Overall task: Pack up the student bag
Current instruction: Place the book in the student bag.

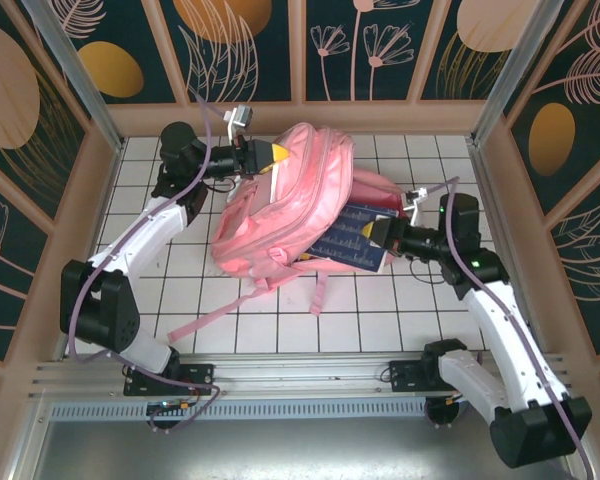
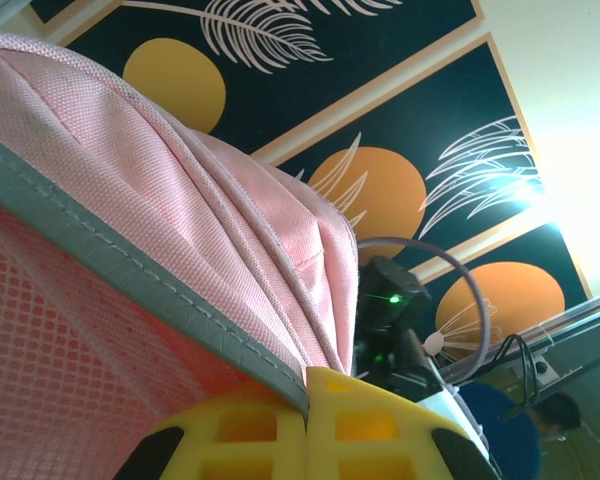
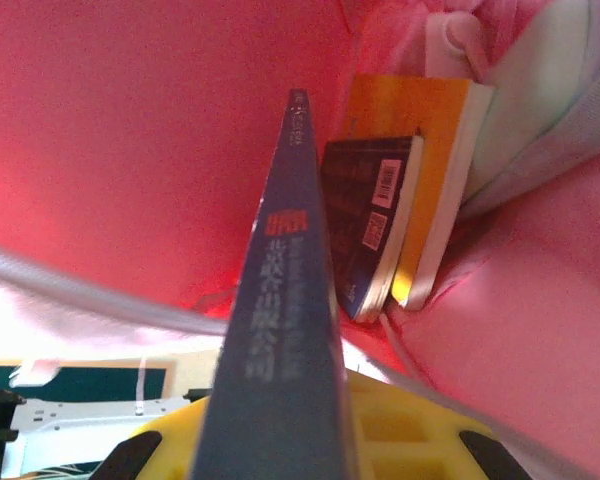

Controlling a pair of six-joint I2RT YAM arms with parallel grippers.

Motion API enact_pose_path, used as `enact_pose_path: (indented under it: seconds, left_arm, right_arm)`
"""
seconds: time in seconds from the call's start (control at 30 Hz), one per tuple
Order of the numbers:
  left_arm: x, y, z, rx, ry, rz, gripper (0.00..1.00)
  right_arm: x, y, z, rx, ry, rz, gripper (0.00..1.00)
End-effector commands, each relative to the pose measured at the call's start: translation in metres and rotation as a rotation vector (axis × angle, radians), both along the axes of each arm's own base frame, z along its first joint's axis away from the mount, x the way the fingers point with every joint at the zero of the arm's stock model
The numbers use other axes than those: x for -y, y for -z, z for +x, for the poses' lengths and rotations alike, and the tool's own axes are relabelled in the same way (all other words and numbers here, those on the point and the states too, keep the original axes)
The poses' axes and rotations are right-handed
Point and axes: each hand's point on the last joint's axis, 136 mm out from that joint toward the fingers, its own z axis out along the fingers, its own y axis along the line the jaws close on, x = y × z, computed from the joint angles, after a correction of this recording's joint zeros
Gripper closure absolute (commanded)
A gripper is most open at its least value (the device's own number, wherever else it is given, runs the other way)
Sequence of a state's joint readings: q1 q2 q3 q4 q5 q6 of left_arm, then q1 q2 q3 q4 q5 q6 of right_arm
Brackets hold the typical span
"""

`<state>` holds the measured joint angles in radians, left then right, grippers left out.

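Student bag (image 1: 285,200) is laid on its side at the centre of the white tiled desk (image 1: 380,310), with a long pink strap (image 1: 225,308) trailed toward the lower left. Left fingers (image 1: 278,155) are located at the bag's upper edge, top centre of the overhead frame, and are clenched on the fabric. In the left wrist view, pink cloth with grey trim (image 2: 130,270) is pinched between the yellow fingers at bottom centre. Pink mesh lining (image 2: 70,380) is seen at lower left, and the other arm's lit green LED (image 2: 391,298) right of centre. Right fingers (image 1: 378,228) are located at the bag's right side, centre right of the overhead frame. They are clamped on a dark blue book (image 1: 352,240), which is tilted and partly inside the bag. In the right wrist view that book is held edge-on, running from bottom centre up to mid frame, with the bag's pink interior around it. Two more books are stood at upper right inside the bag: a dark book with barcode labels (image 3: 370,220) and, touching it on the right, a yellow book (image 3: 430,150).
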<state>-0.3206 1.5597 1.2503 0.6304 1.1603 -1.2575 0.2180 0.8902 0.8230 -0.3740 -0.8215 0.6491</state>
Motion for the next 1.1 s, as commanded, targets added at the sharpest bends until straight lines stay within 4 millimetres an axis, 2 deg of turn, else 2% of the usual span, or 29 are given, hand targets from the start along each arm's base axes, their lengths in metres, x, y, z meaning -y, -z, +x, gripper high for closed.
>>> enact_pose_path:
  seconds: [0.0, 0.3, 0.47, 0.7, 0.8, 0.93, 0.97, 1.07]
  left_arm:
    - [-0.014, -0.087, -0.042, 0.383, 0.02, -0.152, 1.0]
    - [-0.009, -0.087, -0.046, 0.386, 0.037, -0.155, 1.0]
    - [-0.008, -0.086, -0.046, 0.379, 0.042, -0.167, 1.0]
    - [-0.008, -0.079, -0.044, 0.366, 0.043, -0.167, 1.0]
    - [-0.008, -0.077, -0.046, 0.368, 0.047, -0.164, 1.0]
    - [-0.008, -0.073, -0.046, 0.373, 0.036, -0.148, 1.0]
    - [-0.008, -0.072, -0.046, 0.374, 0.034, -0.145, 1.0]
    - [-0.008, -0.072, -0.045, 0.375, 0.031, -0.146, 1.0]
  right_arm:
    - [-0.021, -0.02, 0.015, 0.086, -0.063, 0.107, 1.0]
    - [-0.095, 0.038, 0.069, -0.017, -0.09, -0.077, 1.0]
    - [-0.123, 0.071, 0.095, -0.118, -0.031, -0.036, 0.86]
    - [-0.178, 0.068, 0.1, -0.097, -0.081, 0.014, 0.65]
    - [-0.174, 0.067, 0.105, -0.097, -0.047, -0.006, 0.6]
    - [-0.138, 0.049, 0.105, -0.024, 0.047, -0.005, 0.24]
    - [-0.13, 0.043, 0.102, -0.003, 0.053, 0.0, 0.21]
    - [-0.112, 0.025, 0.091, 0.048, 0.046, 0.018, 0.22]
